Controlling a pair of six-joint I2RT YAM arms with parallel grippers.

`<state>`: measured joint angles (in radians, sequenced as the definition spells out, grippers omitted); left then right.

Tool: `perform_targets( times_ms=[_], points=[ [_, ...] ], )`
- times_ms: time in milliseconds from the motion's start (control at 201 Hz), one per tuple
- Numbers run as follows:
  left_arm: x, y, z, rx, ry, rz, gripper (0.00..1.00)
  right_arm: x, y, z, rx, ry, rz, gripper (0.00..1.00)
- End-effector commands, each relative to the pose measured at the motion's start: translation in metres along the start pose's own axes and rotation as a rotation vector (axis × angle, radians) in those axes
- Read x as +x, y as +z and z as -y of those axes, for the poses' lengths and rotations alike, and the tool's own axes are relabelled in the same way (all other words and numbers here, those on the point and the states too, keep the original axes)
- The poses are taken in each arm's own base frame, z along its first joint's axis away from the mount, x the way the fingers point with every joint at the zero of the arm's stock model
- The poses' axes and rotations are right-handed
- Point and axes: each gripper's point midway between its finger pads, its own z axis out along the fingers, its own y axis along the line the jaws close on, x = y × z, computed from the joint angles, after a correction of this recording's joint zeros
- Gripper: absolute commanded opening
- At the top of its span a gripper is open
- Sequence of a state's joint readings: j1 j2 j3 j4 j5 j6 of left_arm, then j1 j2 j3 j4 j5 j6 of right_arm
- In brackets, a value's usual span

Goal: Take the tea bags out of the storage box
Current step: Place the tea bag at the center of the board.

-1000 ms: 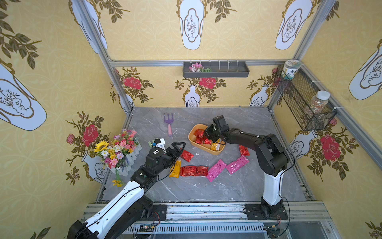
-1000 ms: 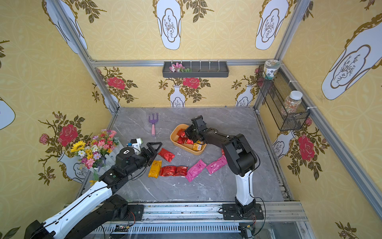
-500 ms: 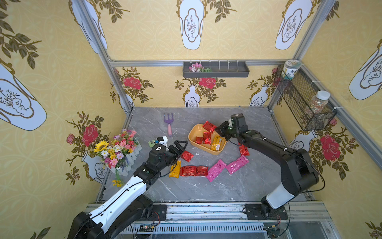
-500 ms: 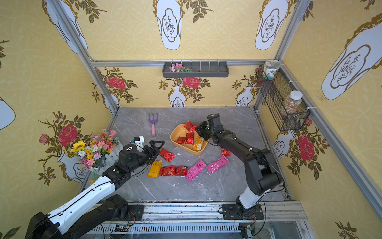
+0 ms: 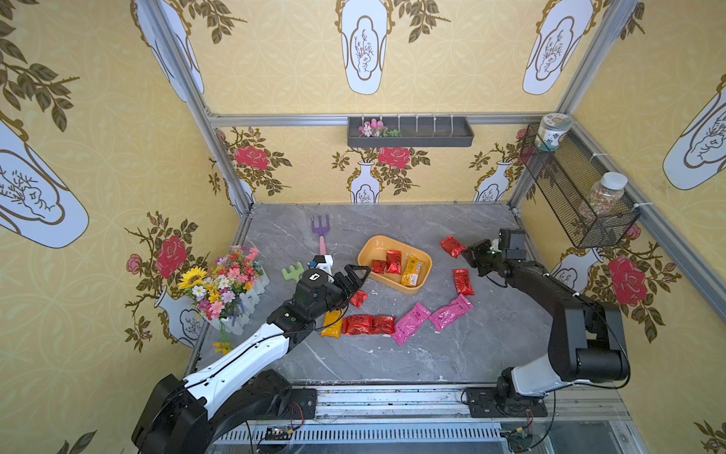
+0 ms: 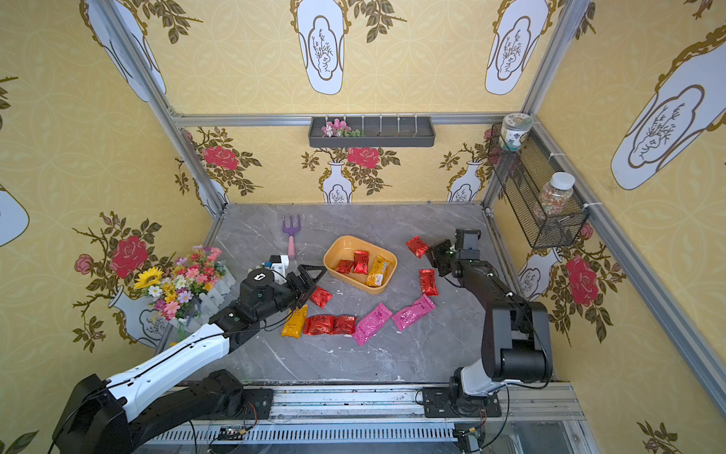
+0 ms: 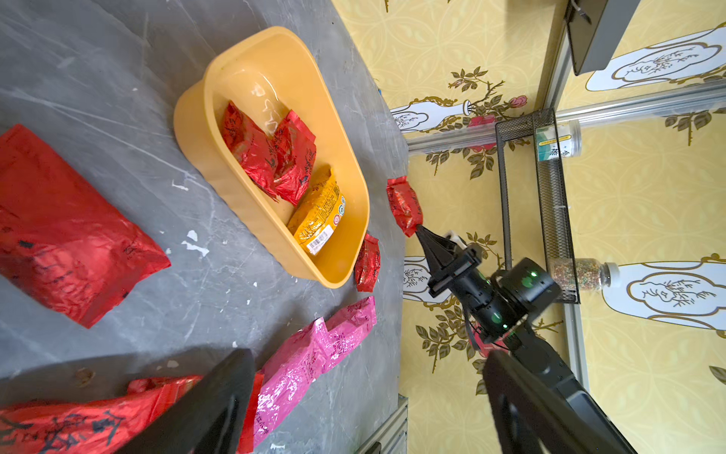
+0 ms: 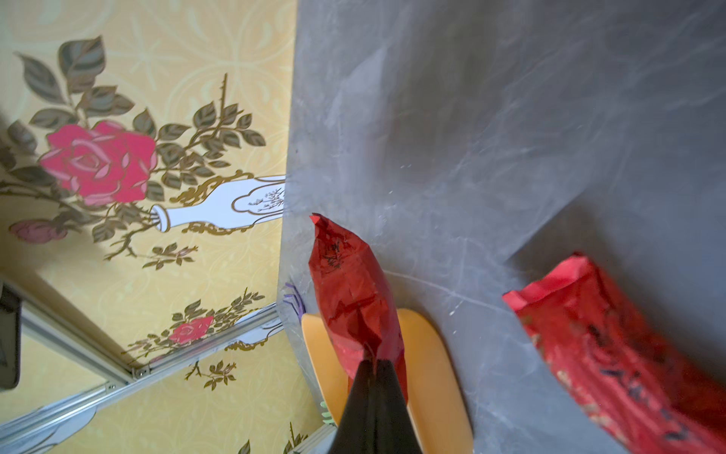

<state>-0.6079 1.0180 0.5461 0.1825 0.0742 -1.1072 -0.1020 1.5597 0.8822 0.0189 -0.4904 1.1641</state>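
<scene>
Right gripper [image 5: 464, 251] clamped on red bag [image 5: 452, 246], left gripper [image 5: 358, 278] spread wide, empty, box [image 5: 371, 249] holding three bags [image 5: 394, 261].

- tea bags [image 7: 251, 153]: crinkly, shiny foil
- storage box [image 7: 220, 173]: smooth glossy plastic
- bench [image 7: 98, 78]: grey marble look, scuffed, fairly matt
- my right claw [image 8: 372, 361]: matt black

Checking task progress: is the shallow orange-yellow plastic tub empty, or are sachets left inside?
Not empty. The shallow orange-yellow plastic tub holds crinkly red foil sachets, two of them, and one orange-yellow labelled sachet.
</scene>
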Motion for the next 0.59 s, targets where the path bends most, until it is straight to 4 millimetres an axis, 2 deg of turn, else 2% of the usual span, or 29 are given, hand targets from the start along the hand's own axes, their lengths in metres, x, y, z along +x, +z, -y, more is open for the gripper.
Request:
perform_targets(
  times_ms=[0, 334, 478, 587],
  points=[
    [-0.002, -0.002, 0.009, 0.035, 0.022, 0.013, 0.97, -0.005, 0.011, -0.017, -0.089, -0.044, -0.054, 0.00],
    [-0.006, -0.014, 0.003, 0.009, 0.030, 0.046, 0.98, -0.033, 0.044, 0.003, -0.045, -0.013, -0.056, 0.00],
    [-0.006, -0.015, 0.000, 0.001, 0.030, 0.054, 0.99, -0.032, 0.054, 0.016, -0.016, 0.004, -0.083, 0.00],
    [-0.006, -0.015, -0.001, 0.002, 0.026, 0.054, 0.99, -0.030, 0.054, 0.031, 0.016, 0.014, -0.070, 0.00]
  ],
)
